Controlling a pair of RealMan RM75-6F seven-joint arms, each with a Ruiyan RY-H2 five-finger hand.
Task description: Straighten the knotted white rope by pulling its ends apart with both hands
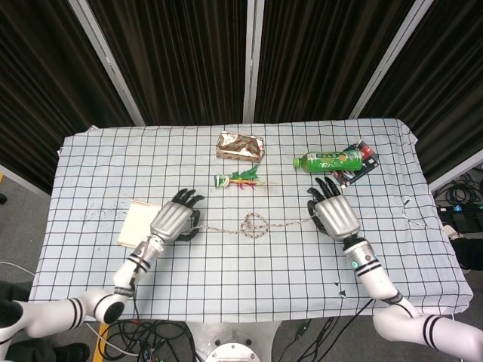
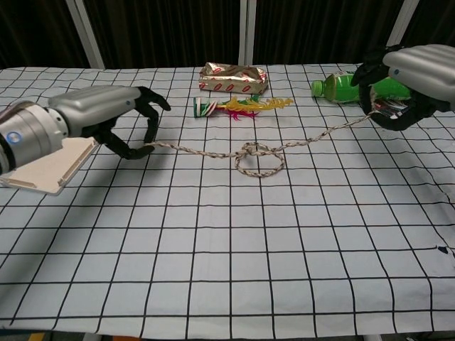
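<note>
The white rope (image 2: 192,150) lies across the checked tablecloth with a loose loop knot (image 2: 259,159) at its middle; in the head view the knot (image 1: 255,225) sits between both hands. My left hand (image 2: 106,117) (image 1: 175,219) pinches the rope's left end between thumb and a finger just above the cloth. My right hand (image 2: 409,74) (image 1: 332,213) grips the right end, and that stretch of rope rises off the table towards it. The rope runs nearly straight on either side of the knot.
Behind the rope lie a gold foil packet (image 1: 240,146), a green and yellow wrapper (image 1: 240,179), a green bottle (image 1: 330,160) and a dark packet (image 1: 362,160). A tan pad (image 1: 139,222) lies beside my left hand. The table edges (image 1: 249,317) are well away from the rope and hands.
</note>
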